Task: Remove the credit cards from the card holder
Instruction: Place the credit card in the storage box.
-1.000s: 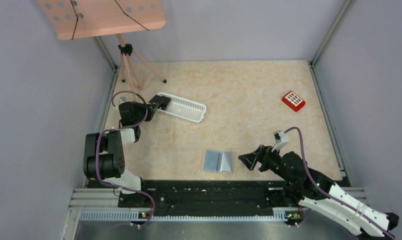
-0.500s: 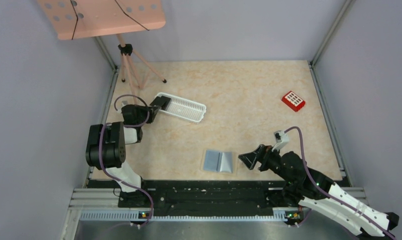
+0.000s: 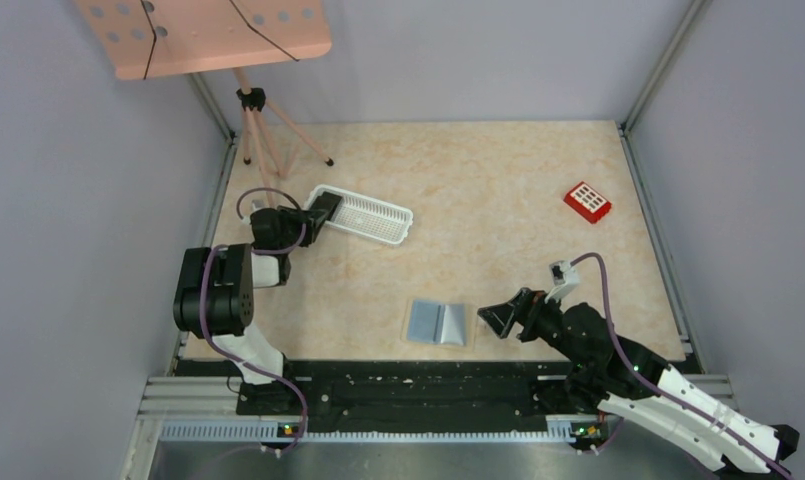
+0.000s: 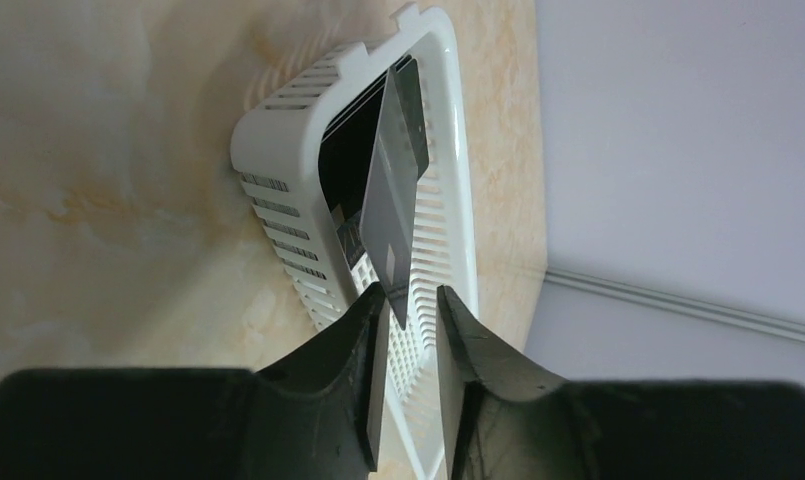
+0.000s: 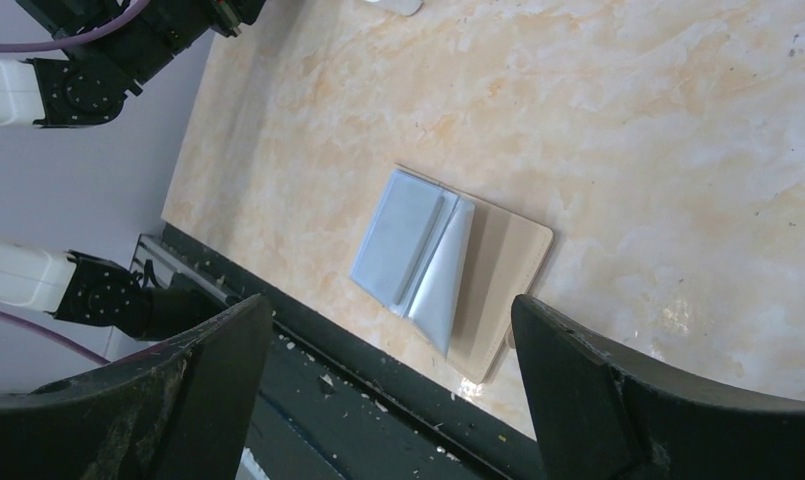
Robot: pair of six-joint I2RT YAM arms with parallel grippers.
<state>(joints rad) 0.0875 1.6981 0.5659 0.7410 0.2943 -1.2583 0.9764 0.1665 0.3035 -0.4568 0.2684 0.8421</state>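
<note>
The card holder (image 3: 439, 323) lies open and flat near the table's front edge, with blue-grey flaps (image 5: 413, 255) on a beige panel. My right gripper (image 3: 488, 320) hovers just right of it, open wide and holding nothing (image 5: 390, 305). My left gripper (image 3: 323, 208) is at the left end of the white slotted basket (image 3: 373, 218). Its jaws stand slightly apart (image 4: 410, 300). A dark grey credit card (image 4: 393, 190) stands on edge above the basket, its lower corner loose in the gap between the fingers. Another dark card (image 4: 343, 160) lies inside the basket.
A red box with white squares (image 3: 587, 202) sits at the right of the table. A pink perforated board (image 3: 208, 35) on a tripod (image 3: 253, 110) stands at the back left corner. Metal frame rails and grey walls border the table.
My left gripper's jaws have parted from shut, loosening their hold on the card. The left arm has shifted slightly right toward the basket. The right arm has not moved.
</note>
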